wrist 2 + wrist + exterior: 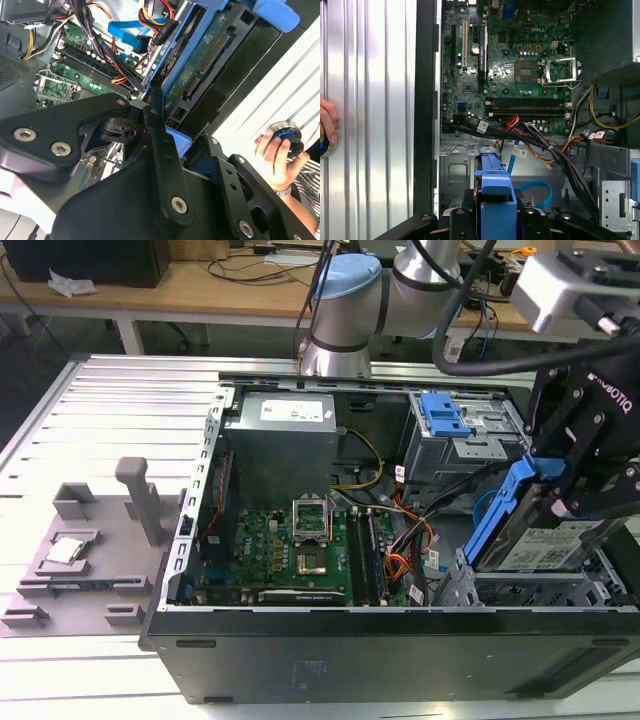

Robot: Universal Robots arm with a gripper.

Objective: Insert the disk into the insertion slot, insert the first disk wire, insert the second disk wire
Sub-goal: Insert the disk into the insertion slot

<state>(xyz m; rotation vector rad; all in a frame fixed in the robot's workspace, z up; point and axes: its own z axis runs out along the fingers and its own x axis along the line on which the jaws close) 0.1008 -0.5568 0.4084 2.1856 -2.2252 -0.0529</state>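
Gripper, at the exterior view's right, clamps disk by its blue carrier, tilted over insertion slot, lower right of computer case.

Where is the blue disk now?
At the exterior view's right, the disk sits tilted in the hand, right above the insertion slot.

A robotics lab: a robot arm reaches over an opened computer tower on a ribbed aluminium counter, with cable-strewn wooden workbenches behind.
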